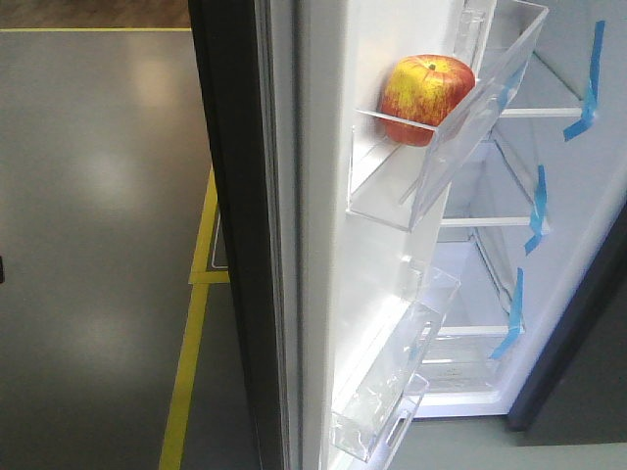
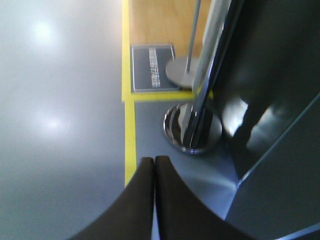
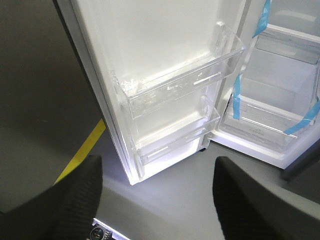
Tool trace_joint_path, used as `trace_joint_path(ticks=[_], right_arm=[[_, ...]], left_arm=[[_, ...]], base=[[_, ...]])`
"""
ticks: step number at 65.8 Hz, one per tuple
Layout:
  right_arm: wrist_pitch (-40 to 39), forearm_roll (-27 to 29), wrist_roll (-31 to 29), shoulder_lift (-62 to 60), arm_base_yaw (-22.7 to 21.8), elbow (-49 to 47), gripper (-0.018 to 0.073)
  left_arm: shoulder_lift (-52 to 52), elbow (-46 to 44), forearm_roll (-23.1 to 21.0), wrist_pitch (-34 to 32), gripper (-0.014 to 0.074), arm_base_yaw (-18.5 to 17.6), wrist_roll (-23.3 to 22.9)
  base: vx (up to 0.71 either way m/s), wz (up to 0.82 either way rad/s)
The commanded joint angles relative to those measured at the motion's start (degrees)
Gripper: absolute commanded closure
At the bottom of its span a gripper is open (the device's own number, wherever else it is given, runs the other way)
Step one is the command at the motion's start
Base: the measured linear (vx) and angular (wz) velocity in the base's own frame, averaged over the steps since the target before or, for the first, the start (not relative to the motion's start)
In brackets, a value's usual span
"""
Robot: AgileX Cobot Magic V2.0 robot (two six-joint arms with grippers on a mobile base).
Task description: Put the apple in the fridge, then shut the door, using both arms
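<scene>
The red and yellow apple [image 1: 426, 98] sits in the top clear bin [image 1: 460, 137] on the white inner face of the open door [image 1: 323, 245]. Past the door lies the fridge [image 1: 490, 264] interior, white shelves with blue tape strips. My right gripper [image 3: 157, 172] is open and empty, hovering over the floor in front of the door's [image 3: 150, 60] lower bins [image 3: 175, 90]. My left gripper [image 2: 154, 161] is shut on nothing, pointing down at the grey floor beside the door's dark outer face [image 2: 280, 100]. Neither arm appears in the exterior view.
Yellow floor tape [image 2: 129, 125] runs along the grey floor. A chrome post on a round base [image 2: 192, 127] stands near the left gripper, with a second post base [image 2: 182, 70] and a grey sign plate [image 2: 152, 67] behind it on wooden flooring.
</scene>
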Motion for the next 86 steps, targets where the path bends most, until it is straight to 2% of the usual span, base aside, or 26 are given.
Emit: trace_joint_path(ticks=[1,9,21,28,37,45,62,72,86], right_arm=[[0.1,-0.1,0.0,1.0,-0.2,-1.1,0.0107],[0.1,-0.1,0.0,1.0,-0.2,-1.1,0.0107],[0.1,-0.1,0.0,1.0,-0.2,-1.1,0.0107],[0.1,-0.1,0.0,1.0,-0.2,-1.1,0.0107],[0.1,-0.1,0.0,1.0,-0.2,-1.1,0.0107],[0.1,-0.1,0.0,1.0,-0.2,-1.1,0.0107],[0.1,-0.2,0.0,1.0,-0.2,-1.1,0.0107],[0.1,-0.2,0.0,1.0,-0.2,-1.1,0.0107],[0.1,-0.2,0.0,1.0,-0.2,-1.1,0.0107]], left_arm=[[5.4,-4.6,-5.5,-3.0,0.0602,-0.2,5.8],[12.5,-8.9,-15.5,-1.9,0.0602,-0.2,17.2],[21.9,-16.4,-34.5,4.9,0.0602,-0.2,37.1],[26.4,-20.2,-43.5,9.0,0.0602,-0.2,45.9],[31.7,-24.6,-51.6,13.2,0.0602,-0.2,52.6],[36.2,-29.1,-56.1,19.0,0.0602,-1.0,56.4],[43.5,-37.7,-60.4,28.1,0.0602,-4.7,58.0],[45.6,-41.3,-61.6,30.1,0.0602,-7.5,58.0],[46.2,-42.5,-63.3,29.0,0.0602,-12.1,58.0]], base=[[0.00,0.00],[0.00,0.00],[0.00,0.00],[0.00,0.00],[0.00,0.00],[0.00,0.00],[0.00,0.00],[0.00,0.00],[0.00,0.00]])
